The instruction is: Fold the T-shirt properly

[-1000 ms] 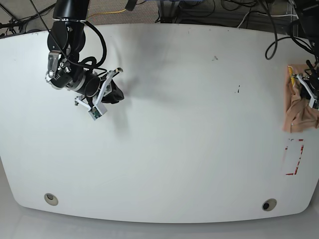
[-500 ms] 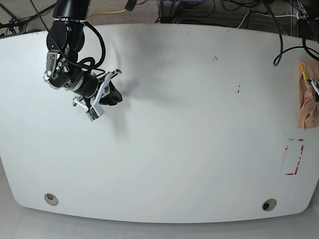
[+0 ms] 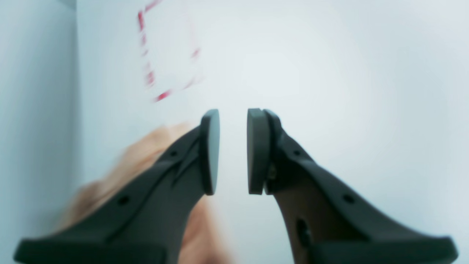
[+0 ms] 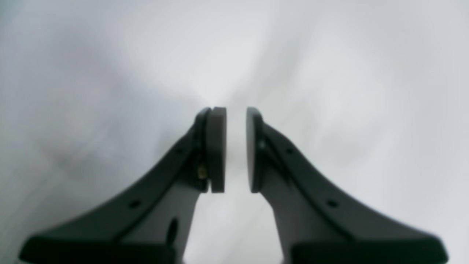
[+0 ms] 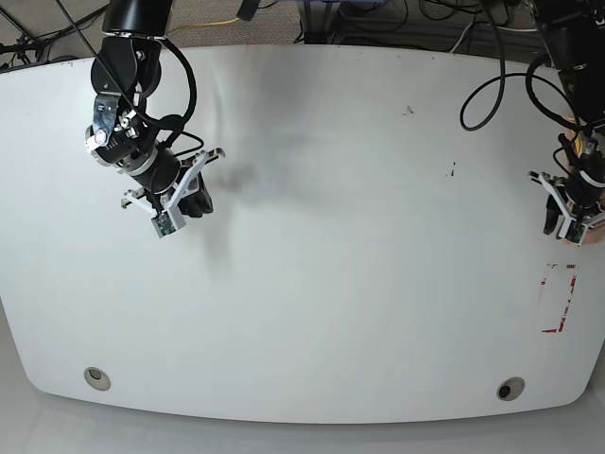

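Only a blurred patch of the peach T-shirt (image 3: 146,146) shows in the left wrist view, behind the left finger near the table's edge. In the base view a small peach sliver of the T-shirt (image 5: 564,239) peeks out under the arm at the far right. My left gripper (image 3: 232,113) (image 5: 553,223) hangs just above it, pads a narrow gap apart with nothing between them. My right gripper (image 4: 235,110) (image 5: 198,202) hovers over bare white table at the far left, also slightly open and empty.
The white table (image 5: 331,246) fills the view. A red taped rectangle (image 5: 558,299) (image 3: 150,73) lies just in front of the shirt at the right edge. Two round grommets (image 5: 95,378) (image 5: 510,389) sit near the front edge. Cables run behind the table.
The left arm has swung back into the base view and now covers the shirt, which lay exposed at the right edge before. The right arm has drawn slightly left and toward the front.
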You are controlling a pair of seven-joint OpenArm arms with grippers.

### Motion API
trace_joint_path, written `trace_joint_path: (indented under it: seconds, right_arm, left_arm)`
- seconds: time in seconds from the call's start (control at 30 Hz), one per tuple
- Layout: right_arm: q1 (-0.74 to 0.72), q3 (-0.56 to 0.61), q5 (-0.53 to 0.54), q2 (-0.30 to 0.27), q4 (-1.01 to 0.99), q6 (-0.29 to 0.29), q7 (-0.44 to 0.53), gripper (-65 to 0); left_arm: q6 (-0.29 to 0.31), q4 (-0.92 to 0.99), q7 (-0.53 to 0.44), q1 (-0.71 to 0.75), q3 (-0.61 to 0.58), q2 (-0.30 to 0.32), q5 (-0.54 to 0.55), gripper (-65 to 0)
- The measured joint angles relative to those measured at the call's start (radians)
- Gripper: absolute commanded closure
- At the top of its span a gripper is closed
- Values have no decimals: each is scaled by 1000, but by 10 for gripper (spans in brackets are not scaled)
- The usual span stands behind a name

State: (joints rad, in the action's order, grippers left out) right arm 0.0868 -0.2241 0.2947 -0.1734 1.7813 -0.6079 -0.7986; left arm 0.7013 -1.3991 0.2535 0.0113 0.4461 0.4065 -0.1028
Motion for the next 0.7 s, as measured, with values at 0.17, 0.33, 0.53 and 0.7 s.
trace_joint_path:
  seconds: [0.17, 0.33, 0.53, 0.7]
  right_arm:
    - [36, 5, -212, 53, 0, -14, 216, -94]
    - [87, -14, -474, 116, -15, -10, 483, -95]
    - [154, -121, -566, 205, -47, 31, 715, -95]
    - [272, -154, -525, 192, -47, 66, 760, -95]
  left_arm:
    - [-16, 2, -156, 8, -27, -111, -2, -110]
    - [-182, 29, -320, 61, -115, -165, 4, -110]
    - [-418, 83, -514, 158, -240, -164, 8, -110]
    - [-461, 11, -529, 304, -262, -165, 10, -108]
